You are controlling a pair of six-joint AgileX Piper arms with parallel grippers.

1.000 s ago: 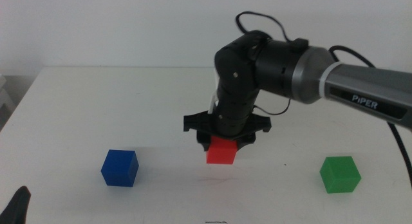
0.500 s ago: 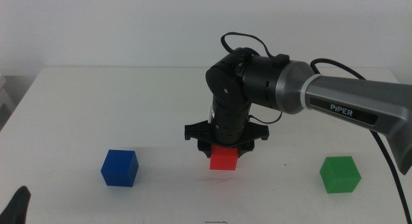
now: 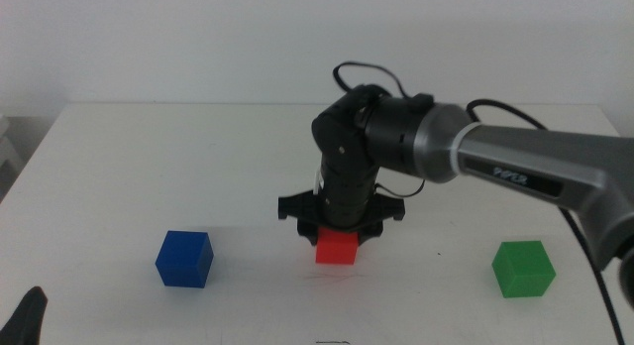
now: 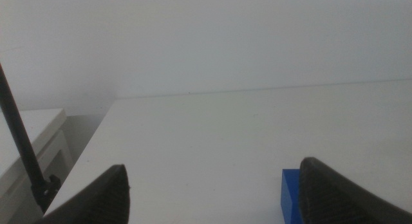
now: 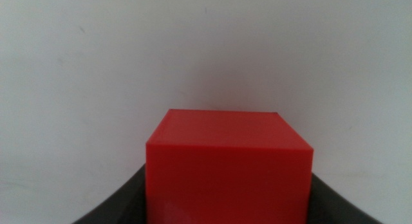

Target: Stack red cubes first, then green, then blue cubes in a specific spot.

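My right gripper [image 3: 338, 234] reaches down over the middle of the white table and is shut on the small red cube [image 3: 337, 250]. The cube is at or just above the tabletop; I cannot tell if it touches. In the right wrist view the red cube [image 5: 228, 165] fills the space between the dark jaws. The blue cube [image 3: 184, 258] sits on the table to the left, the green cube [image 3: 523, 268] to the right. My left gripper [image 4: 215, 188] waits open near the table's front left corner, with the blue cube [image 4: 291, 196] just ahead of it.
The white tabletop [image 3: 178, 157] ends at a pale wall behind. A lower white surface [image 4: 32, 130] lies beyond the table's left edge. The right arm's black cable [image 3: 371, 75] loops above its wrist.
The right arm has lowered the red cube toward the table and drifted slightly left. The blue and green cubes and the left arm have not moved.
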